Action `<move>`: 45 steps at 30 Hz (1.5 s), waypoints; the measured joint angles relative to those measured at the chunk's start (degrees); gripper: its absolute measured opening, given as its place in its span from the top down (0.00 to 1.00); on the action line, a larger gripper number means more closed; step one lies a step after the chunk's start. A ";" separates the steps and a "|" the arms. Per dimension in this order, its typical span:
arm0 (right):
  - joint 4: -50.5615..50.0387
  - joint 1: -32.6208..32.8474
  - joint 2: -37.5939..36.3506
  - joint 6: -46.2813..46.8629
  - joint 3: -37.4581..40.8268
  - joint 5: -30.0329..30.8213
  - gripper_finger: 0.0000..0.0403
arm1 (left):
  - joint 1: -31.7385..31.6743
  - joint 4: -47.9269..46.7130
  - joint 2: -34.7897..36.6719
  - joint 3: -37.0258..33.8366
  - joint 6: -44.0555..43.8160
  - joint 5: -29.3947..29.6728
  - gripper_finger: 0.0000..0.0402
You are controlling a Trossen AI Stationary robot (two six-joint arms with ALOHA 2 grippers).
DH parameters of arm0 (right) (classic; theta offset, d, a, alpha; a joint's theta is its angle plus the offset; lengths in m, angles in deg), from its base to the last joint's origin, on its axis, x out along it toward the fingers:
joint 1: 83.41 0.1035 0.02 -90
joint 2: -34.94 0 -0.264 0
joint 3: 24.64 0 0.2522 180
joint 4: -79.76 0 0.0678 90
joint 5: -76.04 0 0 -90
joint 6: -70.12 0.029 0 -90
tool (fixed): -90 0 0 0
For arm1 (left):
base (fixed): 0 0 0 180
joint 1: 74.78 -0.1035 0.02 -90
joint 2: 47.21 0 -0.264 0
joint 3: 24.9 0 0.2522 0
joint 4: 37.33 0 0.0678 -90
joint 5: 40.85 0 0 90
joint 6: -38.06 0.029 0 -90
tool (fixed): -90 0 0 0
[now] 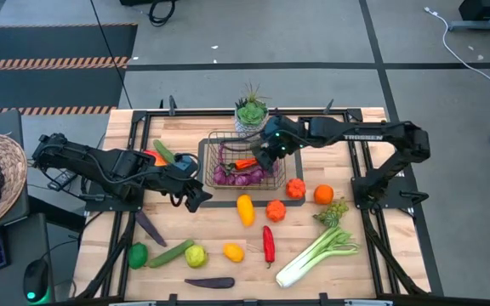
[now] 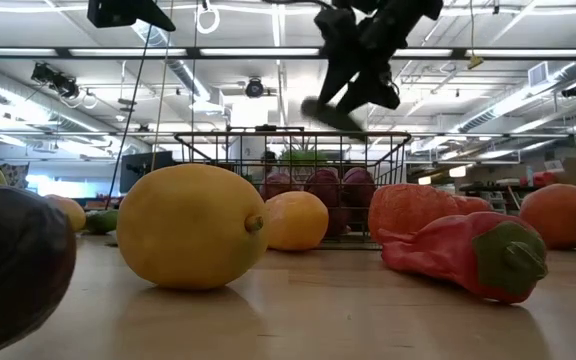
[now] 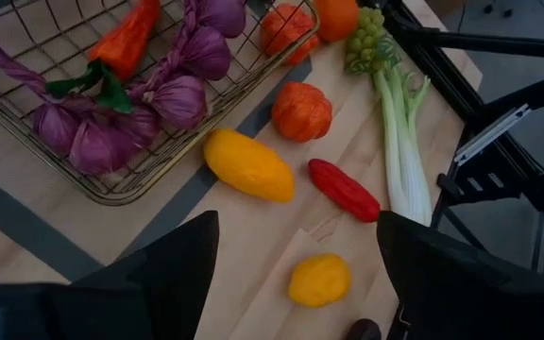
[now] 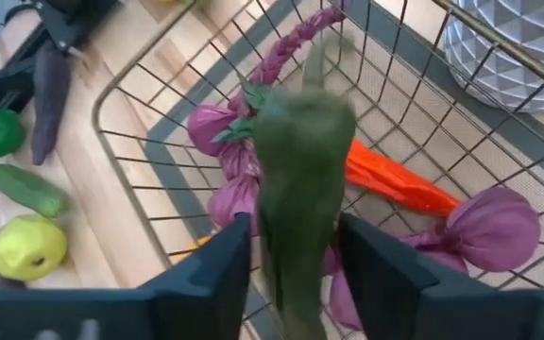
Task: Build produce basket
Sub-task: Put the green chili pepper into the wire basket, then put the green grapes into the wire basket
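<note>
On the bench (image 1: 313,280) stands one dark wire basket (image 1: 207,153), near the far edge and just in front of one small potted succulent (image 1: 251,112). Inside the basket lie a braid of purple garlic bulbs (image 3: 173,90), at least six bulbs countable in the left wrist view, and one orange carrot (image 4: 399,184) with green leaves. The right pincer (image 4: 291,274) hangs over the basket's right part, its fingers parted, with one green pepper (image 4: 300,179) between and just ahead of them above the garlic; whether the fingers touch it I cannot tell. The left pincer (image 1: 196,197) is at the basket's near-left corner, over the bench, fingers apart and holding nothing. Outside the basket the loose produce counts as follows: one yellow squash (image 1: 244,209), two bumpy orange-red tomatoes (image 1: 276,210), one orange (image 1: 323,195), one bunch of green grapes (image 1: 334,211), one leek (image 1: 317,253), one red chili (image 1: 268,245), one small yellow lemon (image 1: 233,252), one yellow-green apple (image 1: 196,255), one green cucumber (image 1: 170,252), one round green fruit (image 1: 137,254) and two dark purple eggplants (image 1: 209,282), one at the near edge and one by the left arm. A second green cucumber (image 1: 163,151) lies beyond the left arm, beside something orange that the arm mostly hides.
</note>
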 joint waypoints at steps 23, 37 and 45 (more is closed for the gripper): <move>-26.19 7.34 -11.46 1.76 -0.07 -1.41 0.22 | -1.31 -0.58 -0.02 0.00 2.27 0.00 0.27; -25.53 22.75 -10.09 28.95 6.26 -1.12 0.23 | -2.87 -0.18 0.00 0.00 4.69 -0.10 0.27; -26.32 32.08 -10.21 51.95 15.15 -4.11 0.23 | -2.89 -0.50 0.00 0.00 7.85 -5.87 0.27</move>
